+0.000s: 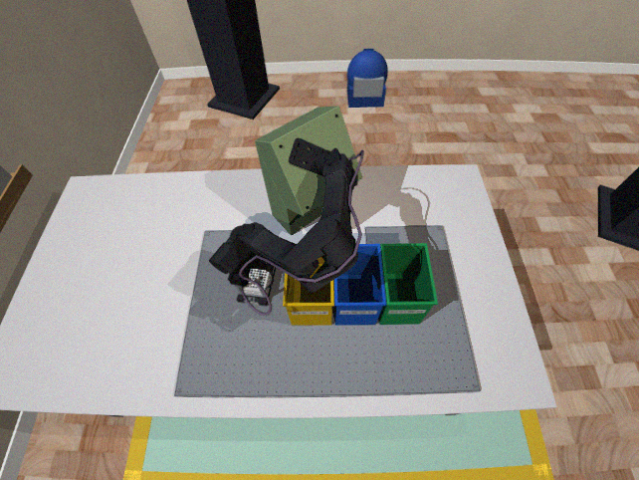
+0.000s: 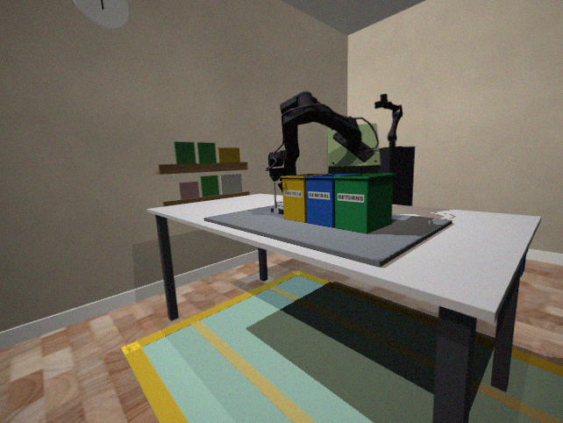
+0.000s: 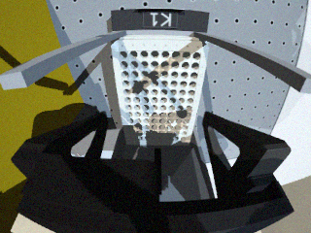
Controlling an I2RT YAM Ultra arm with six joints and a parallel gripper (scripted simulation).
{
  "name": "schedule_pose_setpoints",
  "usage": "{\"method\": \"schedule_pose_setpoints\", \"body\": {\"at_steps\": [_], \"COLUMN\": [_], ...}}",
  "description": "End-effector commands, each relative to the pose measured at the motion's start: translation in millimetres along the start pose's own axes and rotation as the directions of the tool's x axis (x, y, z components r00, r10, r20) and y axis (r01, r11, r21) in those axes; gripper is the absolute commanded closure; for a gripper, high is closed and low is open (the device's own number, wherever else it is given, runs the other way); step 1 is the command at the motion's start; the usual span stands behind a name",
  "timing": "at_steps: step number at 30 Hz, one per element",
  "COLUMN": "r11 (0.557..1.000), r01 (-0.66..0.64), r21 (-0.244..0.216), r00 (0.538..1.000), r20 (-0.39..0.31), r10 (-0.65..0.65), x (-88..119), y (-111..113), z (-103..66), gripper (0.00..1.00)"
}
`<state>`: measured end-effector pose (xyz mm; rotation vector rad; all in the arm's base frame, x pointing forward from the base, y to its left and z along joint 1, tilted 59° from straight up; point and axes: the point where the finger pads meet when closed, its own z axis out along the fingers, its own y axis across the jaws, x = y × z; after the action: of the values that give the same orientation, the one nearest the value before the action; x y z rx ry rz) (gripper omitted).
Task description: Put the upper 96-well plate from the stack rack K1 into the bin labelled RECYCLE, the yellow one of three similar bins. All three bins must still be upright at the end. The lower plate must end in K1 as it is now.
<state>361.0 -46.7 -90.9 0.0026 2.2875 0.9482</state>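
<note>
The rack K1 stands on the grey perforated mat, just left of the yellow RECYCLE bin. The upper white 96-well plate lies flat in the rack. The lower plate is hidden beneath it. My gripper is open and points down over the rack. One finger stands on each side of the plate, clear of its edges. Nothing is between the fingers.
A blue GENERAL bin and a green RETURNS bin stand upright in a row right of the yellow bin. A green box stands behind the arm's base. The white table carries the mat.
</note>
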Motion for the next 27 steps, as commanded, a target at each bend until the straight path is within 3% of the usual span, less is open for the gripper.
{"method": "schedule_pose_setpoints", "body": {"at_steps": [1, 15, 21, 27], "r11": [0.999, 0.999, 1.0, 1.0], "r01": [-0.034, -0.031, -0.004, -0.001], "r21": [0.019, 0.017, 0.019, 0.025], "r00": [0.999, 0.999, 1.0, 0.999], "r20": [0.014, 0.01, 0.023, 0.046], "r10": [0.033, 0.031, 0.003, 0.0], "x": [8, 8, -4, -11], "y": [-5, -4, -7, -10], "z": [0.3, 21.2, 32.2, 24.7], "gripper": [0.0, 0.0, 0.0, 0.0]}}
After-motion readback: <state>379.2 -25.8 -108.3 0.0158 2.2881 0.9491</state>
